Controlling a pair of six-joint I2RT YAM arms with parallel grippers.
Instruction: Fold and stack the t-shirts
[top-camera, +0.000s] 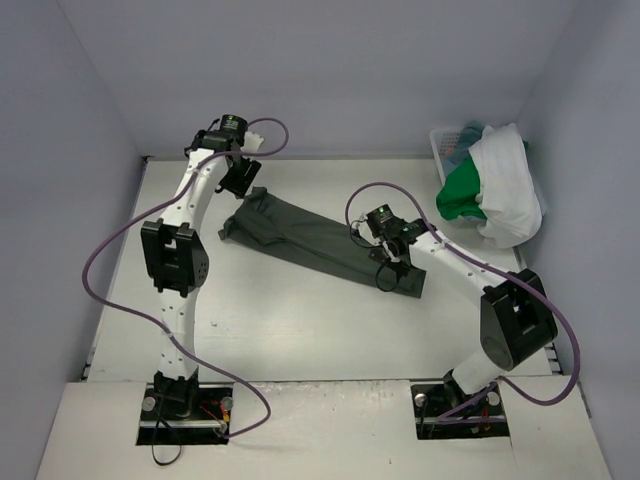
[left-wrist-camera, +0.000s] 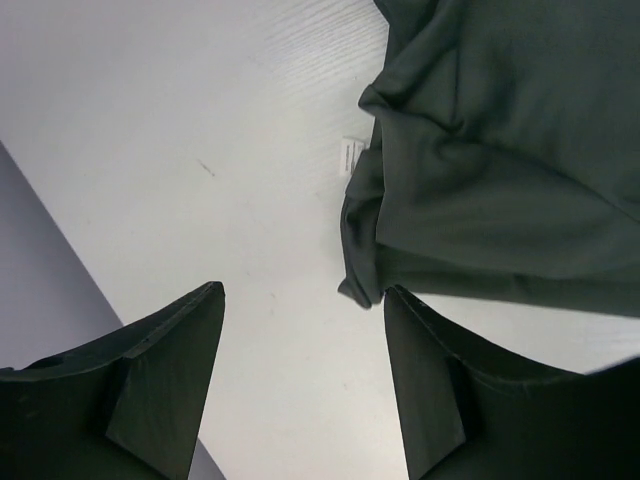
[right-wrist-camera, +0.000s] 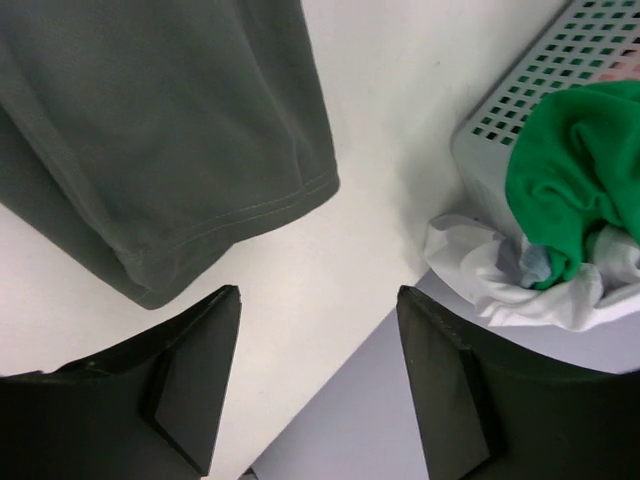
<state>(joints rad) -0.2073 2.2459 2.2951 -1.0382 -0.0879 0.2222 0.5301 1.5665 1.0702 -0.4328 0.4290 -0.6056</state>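
The dark grey-green t-shirt (top-camera: 310, 240) lies folded into a long band, slanting across the middle of the table. My left gripper (top-camera: 239, 182) hovers open just beyond its far left end. In the left wrist view that end of the shirt (left-wrist-camera: 500, 150), with a small white tag (left-wrist-camera: 352, 155), lies past the open left gripper (left-wrist-camera: 300, 290). My right gripper (top-camera: 392, 266) is open over the shirt's near right end. In the right wrist view the shirt's hem (right-wrist-camera: 160, 120) lies ahead and to the left of the right gripper (right-wrist-camera: 318, 295), which holds nothing. A white t-shirt (top-camera: 505, 195) and a bright green t-shirt (top-camera: 462, 190) hang out of the basket.
The white lattice basket (top-camera: 442, 145) stands at the back right corner against the wall, with a bit of teal cloth (top-camera: 468, 130) showing inside. In the right wrist view the basket (right-wrist-camera: 540, 90), the green cloth (right-wrist-camera: 570, 170) and the white cloth (right-wrist-camera: 540, 290) lie off to the right. Walls enclose the table.
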